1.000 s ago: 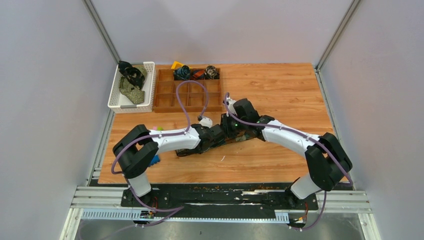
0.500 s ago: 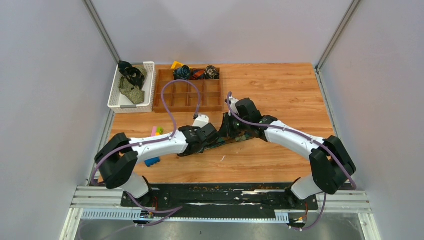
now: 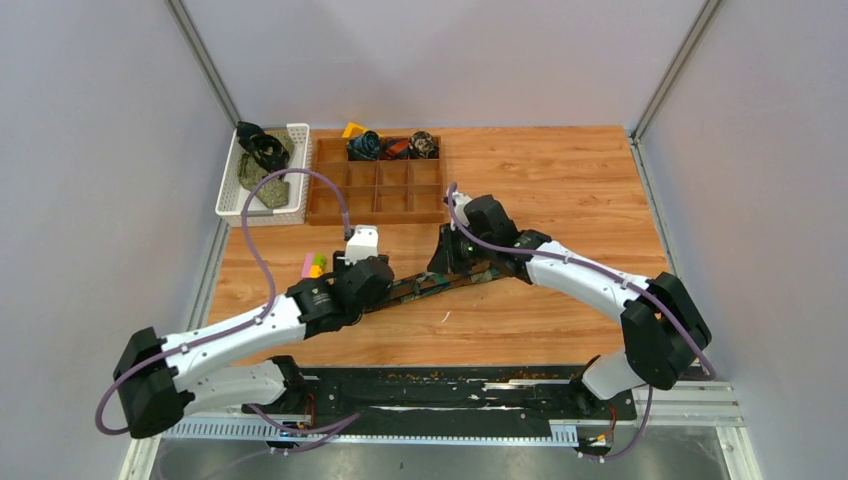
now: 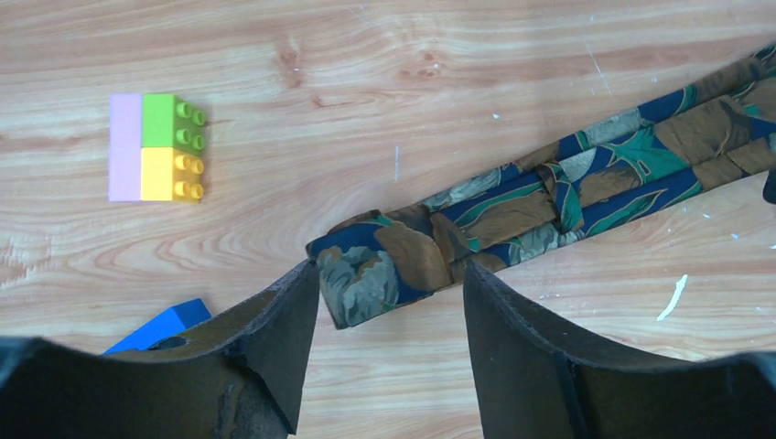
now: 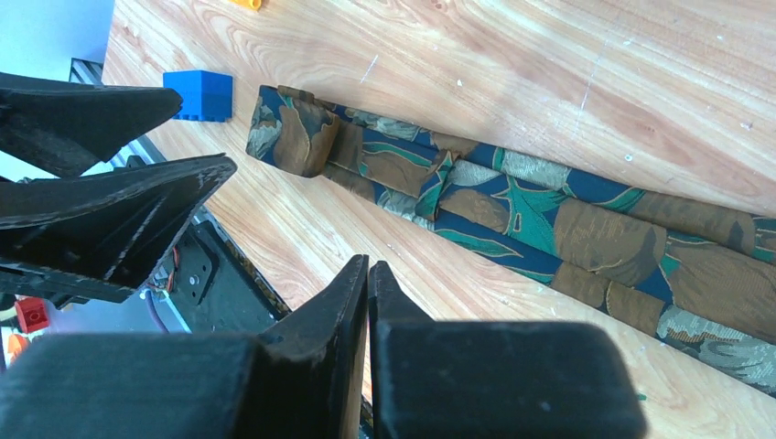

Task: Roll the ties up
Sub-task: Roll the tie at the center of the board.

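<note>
A folded navy tie with brown and green leaves (image 3: 440, 282) lies slanted across the middle of the table. In the left wrist view its folded-over end (image 4: 384, 274) lies between the tips of my left gripper (image 4: 389, 267). That gripper is open and holds nothing, and it also shows in the top view (image 3: 383, 294). My right gripper (image 5: 367, 263) is shut and empty, hovering beside the near edge of the tie (image 5: 512, 197). It is over the tie's right part in the top view (image 3: 442, 266). Three rolled ties (image 3: 395, 146) sit in the wooden organiser's back row.
A white basket (image 3: 232, 192) at the back left holds several loose ties (image 3: 262, 165). The wooden organiser (image 3: 378, 188) stands next to it. A pink, green and yellow block (image 4: 156, 146) and a blue block (image 4: 160, 322) lie left of the tie's end.
My left arm has risen, and its open gripper still stands at the tie's left end. The right arm has barely moved.
</note>
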Action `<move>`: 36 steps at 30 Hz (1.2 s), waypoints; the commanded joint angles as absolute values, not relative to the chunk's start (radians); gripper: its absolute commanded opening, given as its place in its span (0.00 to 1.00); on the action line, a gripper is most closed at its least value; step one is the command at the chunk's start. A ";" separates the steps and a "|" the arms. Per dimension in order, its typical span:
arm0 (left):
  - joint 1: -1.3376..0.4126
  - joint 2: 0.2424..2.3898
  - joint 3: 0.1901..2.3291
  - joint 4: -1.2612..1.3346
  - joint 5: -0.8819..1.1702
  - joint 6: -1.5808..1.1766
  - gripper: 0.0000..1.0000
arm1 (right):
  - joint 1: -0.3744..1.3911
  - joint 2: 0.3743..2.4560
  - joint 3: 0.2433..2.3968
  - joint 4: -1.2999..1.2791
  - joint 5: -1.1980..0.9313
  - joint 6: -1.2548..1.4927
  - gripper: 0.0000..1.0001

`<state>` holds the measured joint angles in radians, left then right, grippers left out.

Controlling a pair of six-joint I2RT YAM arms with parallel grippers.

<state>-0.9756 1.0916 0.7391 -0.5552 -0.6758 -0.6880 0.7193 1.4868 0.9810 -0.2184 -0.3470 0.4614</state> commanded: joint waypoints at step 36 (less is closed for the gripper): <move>-0.689 0.489 0.368 -0.534 -0.416 -0.776 0.87 | 0.933 1.788 1.314 -0.226 -0.315 0.458 0.11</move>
<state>-0.6960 0.5003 0.3717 -0.5510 -0.4335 -0.7555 0.9215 1.7718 1.2587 -0.2283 -0.3302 0.4656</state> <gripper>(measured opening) 0.872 0.100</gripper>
